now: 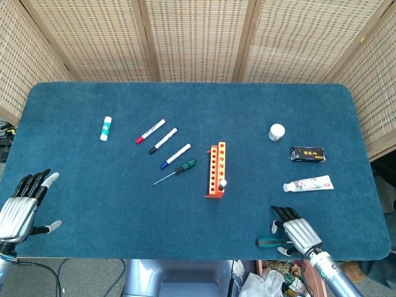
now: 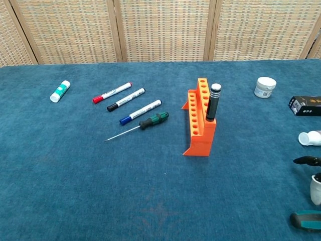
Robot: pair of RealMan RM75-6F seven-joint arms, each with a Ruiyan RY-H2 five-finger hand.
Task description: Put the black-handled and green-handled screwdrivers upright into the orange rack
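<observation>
black driver racked, green one lying loose

right hand (image 1: pixel 296 231) rests spread and holds nothing, left hand (image 1: pixel 18 207) likewise. ahead and left of the right hand, the rack (image 2: pixel 199 120) holds the black driver (image 2: pixel 213 101) upright. beyond it the green driver (image 2: pixel 138 125) lies flat: likely light, stiff, thin shaft; pinch the ribbed handle.

We saw the black-handled screwdriver (image 2: pixel 213 103) upright in the orange plastic rack (image 2: pixel 199 120); the green-handled screwdriver (image 2: pixel 138 126) lay flat.
</observation>
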